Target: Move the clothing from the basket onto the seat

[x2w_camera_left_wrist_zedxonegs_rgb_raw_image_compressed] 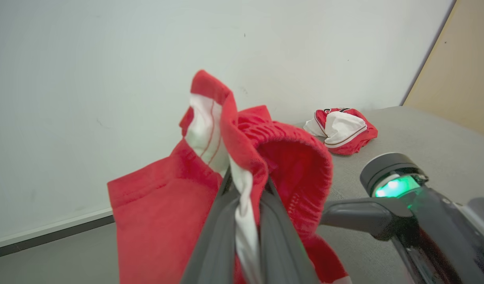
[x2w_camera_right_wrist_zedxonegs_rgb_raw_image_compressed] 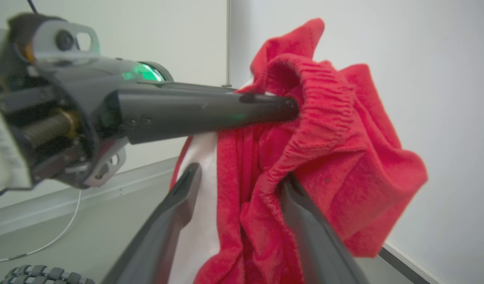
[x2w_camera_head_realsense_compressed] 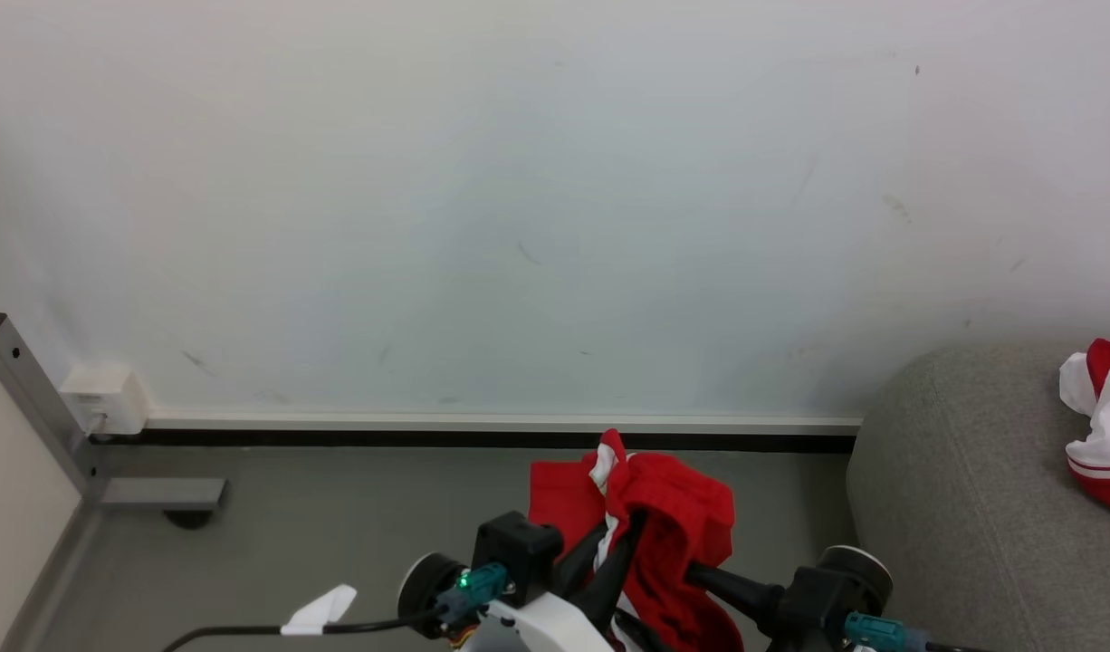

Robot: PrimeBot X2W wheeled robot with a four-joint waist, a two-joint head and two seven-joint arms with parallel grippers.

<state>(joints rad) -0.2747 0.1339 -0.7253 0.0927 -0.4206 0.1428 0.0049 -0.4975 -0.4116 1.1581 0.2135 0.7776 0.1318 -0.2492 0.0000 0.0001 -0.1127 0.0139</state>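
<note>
My left hand [x2w_camera_left_wrist_zedxonegs_rgb_raw_image_compressed: 248, 185] is clamped on a red garment [x2w_camera_left_wrist_zedxonegs_rgb_raw_image_compressed: 163, 213], pinching its white trim between the two fingers. It holds the garment up in the air in front of the pale wall [x2w_camera_head_realsense_compressed: 519, 181], above the grey floor [x2w_camera_head_realsense_compressed: 338, 525]. My right hand [x2w_camera_right_wrist_zedxonegs_rgb_raw_image_compressed: 242, 175] is spread wide, a finger on each side of the hanging cloth (one brushes the red fabric), and grips nothing. To my right, the grey seat [x2w_camera_head_realsense_compressed: 953, 489] carries a second red-and-white garment [x2w_camera_head_realsense_compressed: 1103, 426], crumpled near the wall, well apart from the one I hold.
</note>
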